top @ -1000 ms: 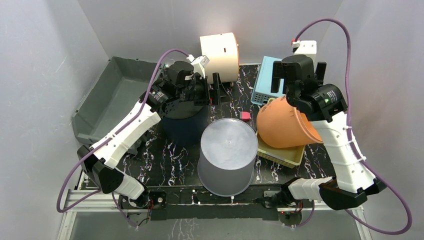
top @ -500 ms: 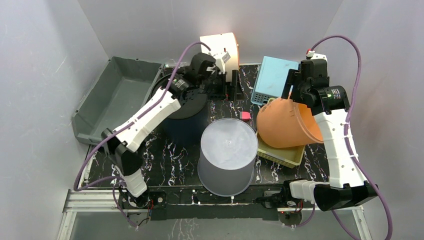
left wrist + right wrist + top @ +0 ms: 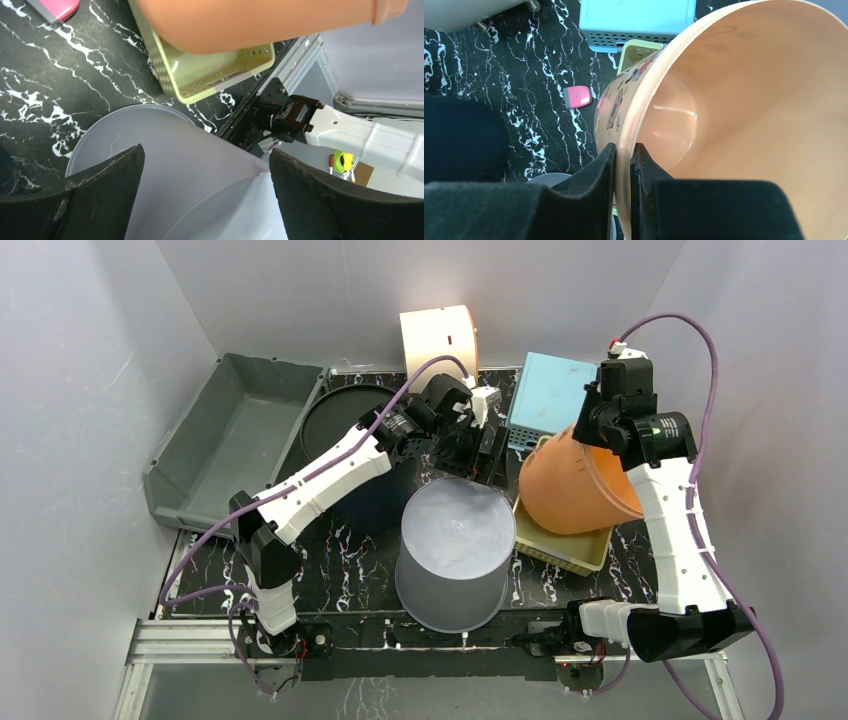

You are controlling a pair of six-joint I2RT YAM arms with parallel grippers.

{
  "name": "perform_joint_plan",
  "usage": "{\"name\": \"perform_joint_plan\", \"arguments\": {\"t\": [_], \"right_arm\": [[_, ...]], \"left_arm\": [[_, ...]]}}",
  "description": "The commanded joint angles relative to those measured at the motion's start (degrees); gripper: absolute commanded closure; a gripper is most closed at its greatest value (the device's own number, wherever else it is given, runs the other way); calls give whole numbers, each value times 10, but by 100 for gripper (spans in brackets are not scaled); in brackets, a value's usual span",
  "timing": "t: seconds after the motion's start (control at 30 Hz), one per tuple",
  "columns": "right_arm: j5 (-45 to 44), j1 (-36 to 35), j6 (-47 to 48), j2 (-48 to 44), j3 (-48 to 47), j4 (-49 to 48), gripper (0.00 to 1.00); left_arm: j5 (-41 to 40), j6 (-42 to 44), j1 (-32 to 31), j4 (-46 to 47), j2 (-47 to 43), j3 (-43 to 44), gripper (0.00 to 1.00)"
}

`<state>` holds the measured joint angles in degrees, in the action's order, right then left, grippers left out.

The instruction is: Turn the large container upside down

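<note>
The large orange container (image 3: 568, 490) lies tilted on its side over a yellow basket (image 3: 565, 552), its mouth facing right. My right gripper (image 3: 592, 430) is shut on its rim; in the right wrist view the two black fingers pinch the rim (image 3: 624, 147), one outside and one inside the container (image 3: 744, 100). My left gripper (image 3: 490, 462) stands open just behind a grey translucent bucket (image 3: 455, 550) that stands bottom up. In the left wrist view that bucket (image 3: 165, 165) lies between the wide-apart fingers (image 3: 205, 155), untouched, with the orange container (image 3: 260, 25) above.
A dark round container (image 3: 345, 420) stands at the back left beside a grey tray (image 3: 215, 440). A white and orange cylinder (image 3: 440, 340) and a light blue basket (image 3: 545, 400) are at the back. A small pink object (image 3: 490, 472) lies on the black marbled table.
My right gripper has shut on the orange container's rim. The left arm has swung right, from over the dark container to behind the grey bucket, still open.
</note>
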<state>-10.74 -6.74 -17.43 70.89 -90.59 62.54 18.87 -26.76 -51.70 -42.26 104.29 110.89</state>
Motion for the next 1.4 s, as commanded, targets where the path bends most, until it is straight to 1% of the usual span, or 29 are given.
{"name": "perform_joint_plan", "arguments": {"t": [0.0, 0.13, 0.23, 0.33, 0.4, 0.47, 0.6, 0.8, 0.93, 1.07, 1.17, 1.3, 1.37], "right_arm": [[-25, 4, 14, -2, -47, -22, 100], [-41, 3, 16, 3, -108, -11, 100], [-47, 3, 21, 10, -160, 0, 100], [-33, 3, 21, 17, -202, -3, 100], [-5, 3, 20, 15, -216, -22, 100], [52, 3, 18, 14, -221, -55, 100], [137, 3, -22, 29, -232, -106, 100], [247, 3, -118, 22, -159, -246, 100], [286, 3, -178, 17, -111, -324, 100], [287, 3, -206, -10, -52, -364, 100], [280, 4, -218, -39, -17, -381, 100], [282, 7, -252, -67, 31, -404, 100], [306, 21, -292, -81, 66, -438, 100]], "left_arm": [[-20, 31, -5, -61, -12, 10, 5], [-61, 59, -11, -130, 4, 43, 5], [-85, 66, -12, -155, 2, 45, 5], [-106, 71, -12, -173, 0, 46, 5], [-123, 71, -13, -190, -2, 49, 5], [-132, 72, -12, -200, -6, 48, 5], [-139, 68, -11, -198, -21, 51, 4], [-110, 55, -11, -160, -25, 149, 3], [-110, 53, -11, -129, -42, 192, 2], [-124, 44, -8, -108, -70, 188, 2], [-142, 27, -1, -92, -94, 167, 2], [-134, -9, 38, -58, -125, 131, 2], [-100, -27, 68, -41, -137, 103, 2]]}}
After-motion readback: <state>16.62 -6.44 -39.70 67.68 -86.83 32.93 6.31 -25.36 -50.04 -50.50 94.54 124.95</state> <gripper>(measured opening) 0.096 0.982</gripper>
